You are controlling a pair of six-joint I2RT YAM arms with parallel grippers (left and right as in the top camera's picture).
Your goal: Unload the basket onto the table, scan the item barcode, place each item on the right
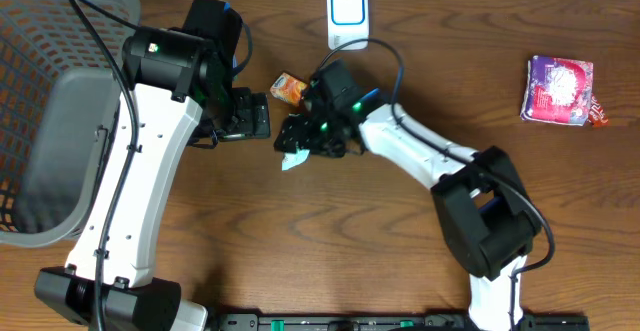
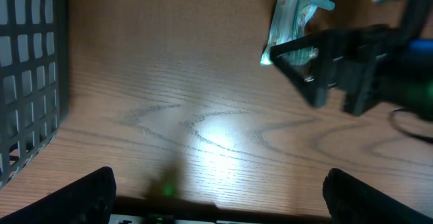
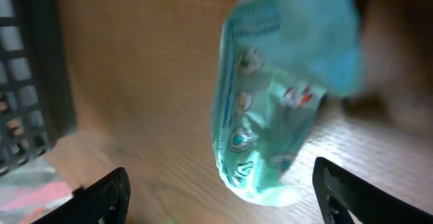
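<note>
2 arms reach over the wooden table (image 1: 300, 261) in the overhead view; the left gripper (image 1: 243, 117) hangs near the dark mesh basket (image 1: 40, 31), and the right gripper (image 1: 305, 136) sits just beside it, low over a teal packet (image 1: 292, 160) whose pale corner pokes out from under the black fingers; a white and blue scanner (image 1: 347, 16) stands at the far edge, an orange packet (image 1: 290, 89) lies between it and the 2 grippers, and a purple packet (image 1: 558, 89) lies well apart on the right.

From the left wrist, the left gripper (image 2: 233, 197) has its fingers (image 2: 88, 193) spread wide with only bare wood between them; the teal packet (image 2: 294, 21) lies at the top right, its lower end behind the black frame of the right gripper (image 2: 345, 72); the basket (image 2: 27, 82) wall fills the left edge.

From the right wrist, the teal packet (image 3: 270, 102) is blurred and fills the middle, lying on the wood between the 2 fingertips (image 3: 101, 197); the jaws stand wide, with a gap on each side of the packet, so nothing is gripped; its print is too smeared to read, and I cannot tell where the barcode is; the basket (image 3: 27, 82) shows at the left.
</note>
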